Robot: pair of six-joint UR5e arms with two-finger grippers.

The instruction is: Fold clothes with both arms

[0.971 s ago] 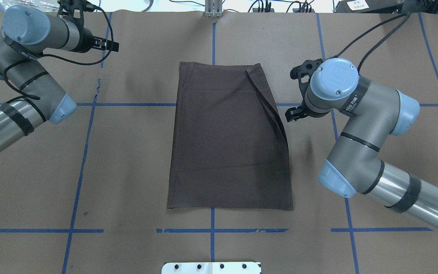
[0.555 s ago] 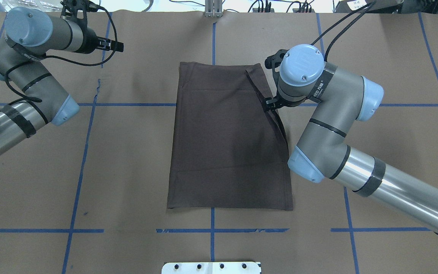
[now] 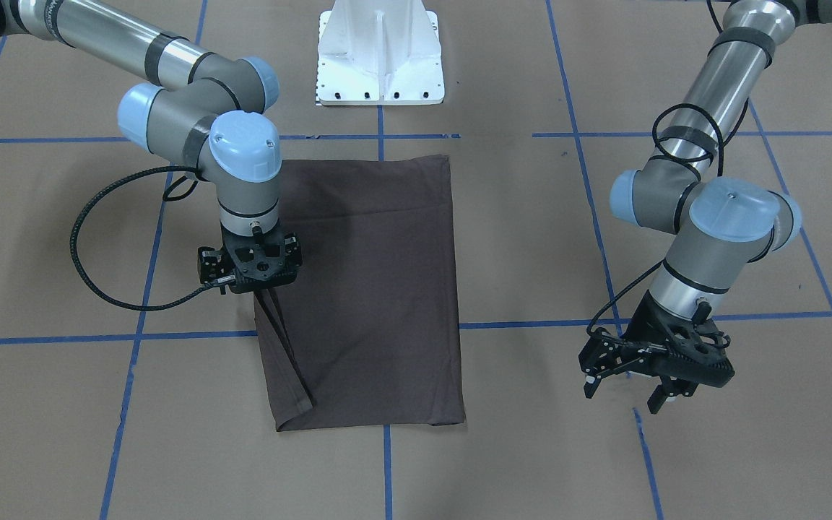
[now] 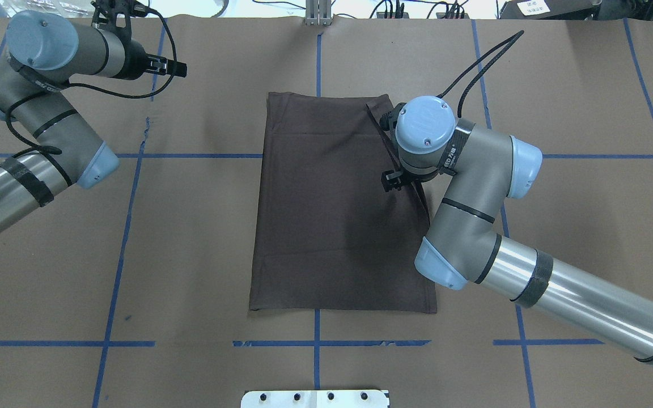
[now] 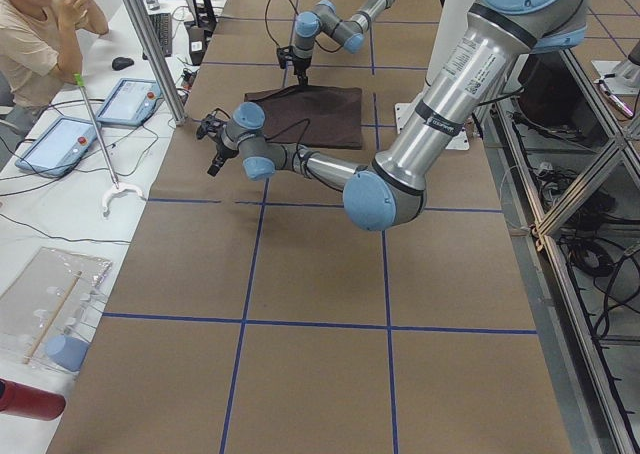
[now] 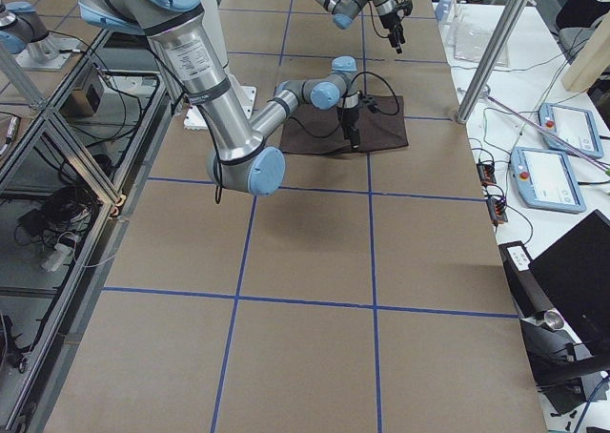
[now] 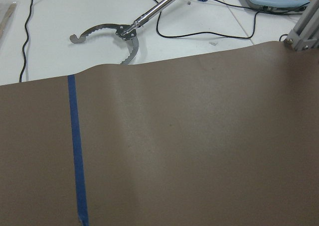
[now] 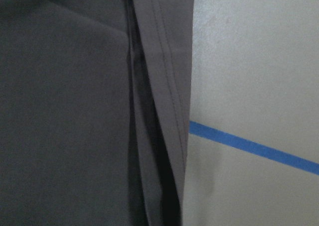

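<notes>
**Item: fold in progress, one garment, two arms.**

1. Right gripper (image 3: 253, 285): stood directly above the T-shirt's (image 4: 338, 215) robot-right edge, about midway along its length and pointing straight down. The wrist view showed cloth and bare bench; the gripper was spread, not pinching the fabric.
2. Flap (image 8: 164, 111): a narrow stitched strip of the T-shirt, running slantwise along that same edge directly beneath the right gripper. It lay partly lifted with a dark crease beside it, not flush with the panel.
3. T-shirt: lay flat on the bench (image 4: 190, 226) as a long rectangle with its sides already turned in. Neither collar nor sleeves showed.
4. Left gripper (image 3: 622, 393): fingers spread wide and holding nothing. It hung well apart from the T-shirt, off its robot-left side towards the far end.
5. Pedestal base (image 3: 380, 58): white, just beyond the T-shirt's near end.

**Step, as judged:** tidying or taking up the loose flap before any end-to-end fold.

**Next move, as judged:** a shallow pinch on the flap's hem only, without catching the layer beneath, then drawing it flat. The left gripper would have to travel to the T-shirt before both arms could lift an end together.
</notes>
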